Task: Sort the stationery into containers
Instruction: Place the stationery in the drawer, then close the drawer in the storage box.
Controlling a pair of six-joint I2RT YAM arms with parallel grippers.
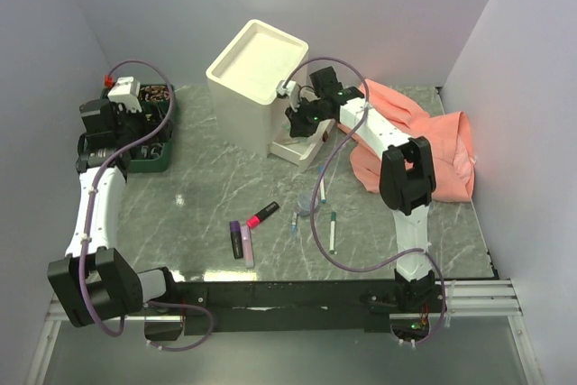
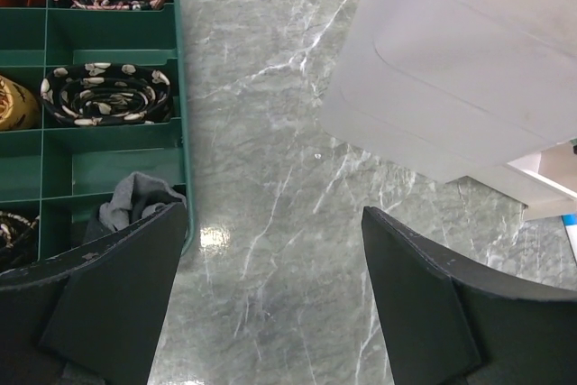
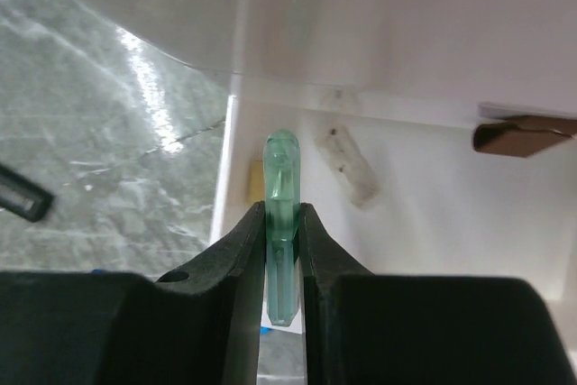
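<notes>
Right gripper [image 3: 282, 215] clamps green piece [image 3: 281, 161] | over drawer [image 3: 433, 223] | pink cloth [image 1: 442, 151] beside

I count two stubby purple highlighters [image 1: 236, 238], one red-and-black marker [image 1: 263, 215], three thin white pens [image 1: 332, 232], one pale green clear stick [image 3: 280, 223].

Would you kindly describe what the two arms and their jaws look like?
The left arm and right arm both have white links, boxy black joints and a loose purple cable looping alongside. Their jaws are matte black, flat-faced wedges, the left pair slightly scuffed.
</notes>
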